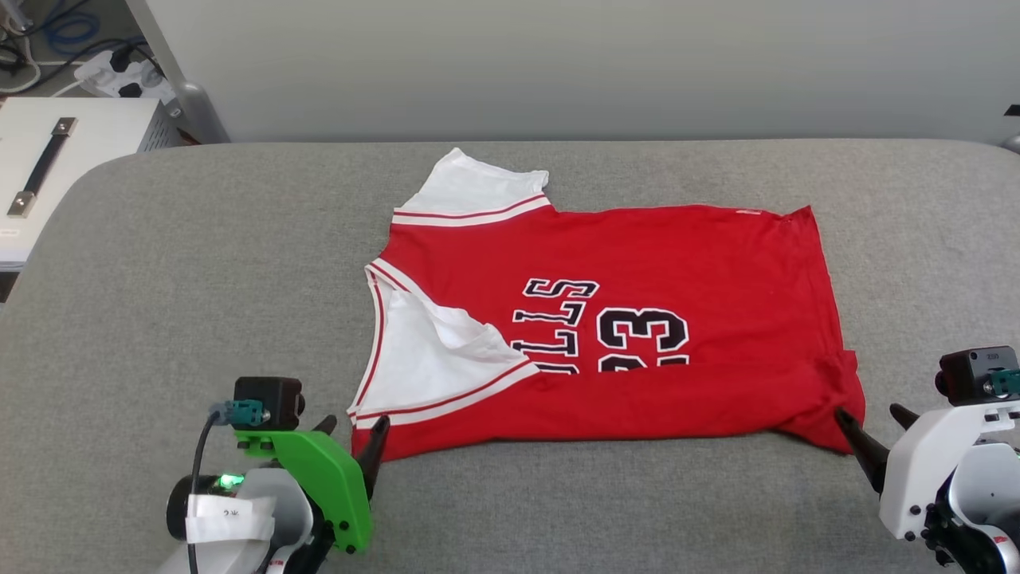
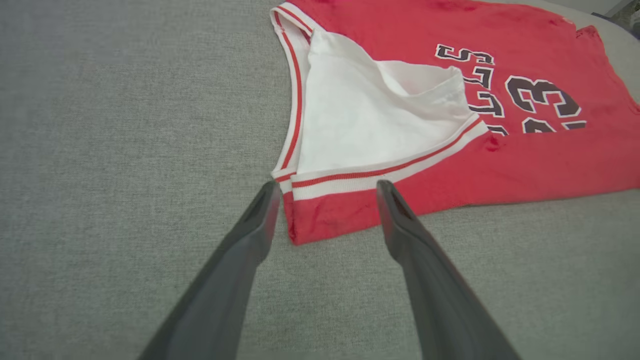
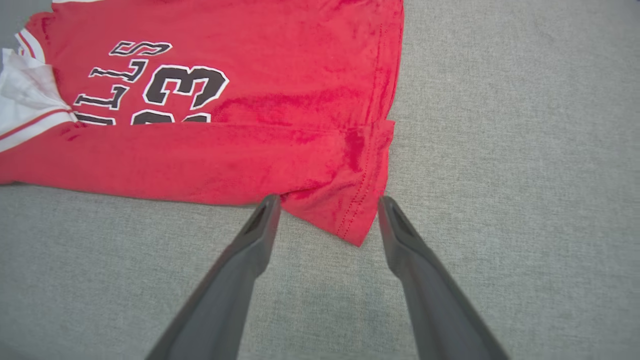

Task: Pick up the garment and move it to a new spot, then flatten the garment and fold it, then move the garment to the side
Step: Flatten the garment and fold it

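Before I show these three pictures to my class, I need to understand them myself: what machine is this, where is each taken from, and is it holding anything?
It is a two-armed robot. One picture looks down from a camera on its head; the other two look along each wrist's pair of long dark fingers. On the grey fabric-covered surface lies a red short-sleeved jersey T-shirt with white sleeves and black lettering, its near edge folded over part of the lettering. The left gripper and the right gripper each stand open around a near corner of the shirt. Nothing is held.
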You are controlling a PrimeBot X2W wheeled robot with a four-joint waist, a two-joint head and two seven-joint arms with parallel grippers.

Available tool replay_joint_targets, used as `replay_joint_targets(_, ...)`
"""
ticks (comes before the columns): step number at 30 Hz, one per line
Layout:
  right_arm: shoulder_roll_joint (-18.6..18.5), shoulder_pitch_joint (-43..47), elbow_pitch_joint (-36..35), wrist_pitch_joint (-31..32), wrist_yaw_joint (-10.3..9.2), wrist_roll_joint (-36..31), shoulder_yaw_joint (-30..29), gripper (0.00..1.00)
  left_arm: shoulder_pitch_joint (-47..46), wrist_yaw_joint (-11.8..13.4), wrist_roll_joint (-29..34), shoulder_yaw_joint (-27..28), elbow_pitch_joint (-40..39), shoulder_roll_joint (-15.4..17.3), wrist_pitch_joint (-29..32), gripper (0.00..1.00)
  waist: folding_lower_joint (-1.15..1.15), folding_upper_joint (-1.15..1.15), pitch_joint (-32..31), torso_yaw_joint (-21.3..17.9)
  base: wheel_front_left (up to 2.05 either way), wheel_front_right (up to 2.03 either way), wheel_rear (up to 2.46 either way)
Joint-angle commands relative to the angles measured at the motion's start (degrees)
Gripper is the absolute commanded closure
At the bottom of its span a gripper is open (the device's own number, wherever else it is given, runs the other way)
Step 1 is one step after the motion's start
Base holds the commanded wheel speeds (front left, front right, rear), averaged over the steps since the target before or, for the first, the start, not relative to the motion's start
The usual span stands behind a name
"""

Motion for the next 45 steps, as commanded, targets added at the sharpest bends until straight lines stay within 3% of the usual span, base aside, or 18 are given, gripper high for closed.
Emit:
replay_joint_targets(1, 0.9, 0.6, -1.7, 1.4, -0.04, -1.1, -0.8, 0.00, 1.0, 1.1, -0.5, 0.0, -1.3, 0.7, 1.0, 0.00, 0.00, 0.00, 1.3, -0.4, 0.00, 0.00, 0.00)
replay_joint_targets(5, 2.5, 0.9, -5.0, 4.0, -0.04, -2.8, -2.4, 0.00, 1.3, 3.5, -0.3, -0.2, -3.2, 1.9, 3.6, 0.00, 0.00, 0.00, 3.2, -0.9, 0.00, 0.00, 0.00)
replay_joint_targets(12, 3.5, 0.7, -7.2, 5.6, -0.04, -3.4, -3.0, 0.00, 0.2, 5.4, 0.0, -0.2, -2.6, 2.1, 5.3, 0.00, 0.00, 0.00, 6.2, -2.0, 0.00, 0.00, 0.00)
replay_joint_targets(19, 3.3, -0.5, -7.9, 5.9, -0.04, -3.6, -2.4, 0.00, -1.7, 5.6, 0.4, -0.1, 1.0, 1.5, 5.2, 0.00, 0.00, 0.00, 9.0, -3.1, 0.00, 0.00, 0.00)
replay_joint_targets(26, 3.5, -0.8, -7.5, 5.3, -0.04, -3.8, -2.7, 0.00, -2.9, 4.2, 0.1, -1.4, 4.9, 0.9, 6.9, 0.00, 0.00, 0.00, 10.3, -3.4, 0.00, 0.00, 0.00)
replay_joint_targets(27, 3.5, -0.8, -7.4, 5.3, -0.04, -3.8, -2.7, 0.00, -2.9, 3.8, -0.3, -1.8, 5.4, 0.8, 7.7, 0.22, 0.00, 0.00, 10.3, -3.4, 0.00, 0.00, 0.00)
replay_joint_targets(28, 3.4, -0.8, -7.2, 5.2, -0.04, -3.9, -2.7, 0.00, -2.7, 3.2, -0.8, -2.1, 6.0, 0.5, 8.5, 0.64, 0.00, 0.00, 10.0, -3.2, 0.00, 0.00, 0.00)
replay_joint_targets(29, 3.3, -0.7, -7.0, 5.2, -0.04, -4.0, -2.8, 0.00, -2.6, 2.8, -1.3, -2.5, 6.3, 0.3, 9.2, 1.00, 0.00, 0.00, 9.7, -3.1, 0.00, 0.00, 0.00)
replay_joint_targets(32, 2.8, -0.4, -6.3, 5.2, -0.04, -4.9, -3.1, 0.00, -2.0, 1.9, -2.1, -3.0, 6.4, -0.3, 10.0, 1.00, 0.00, 0.00, 8.5, -2.4, 0.00, 0.00, 0.00)
replay_joint_targets(39, 2.2, -1.2, -4.3, 6.1, -0.04, -6.2, -3.1, 0.00, -1.2, 1.0, -3.0, -0.9, 3.1, -1.3, 5.1, 1.00, 0.00, 0.00, 6.7, -0.7, 0.00, 0.00, 0.00)
replay_joint_targets(45, 2.6, -3.8, 0.4, 6.6, -0.04, -6.6, -4.1, 0.00, -1.6, 2.1, -1.8, -0.2, -1.9, 0.1, 3.9, 1.00, 0.00, 0.00, 7.0, 0.7, 0.00, 0.00, 0.00)
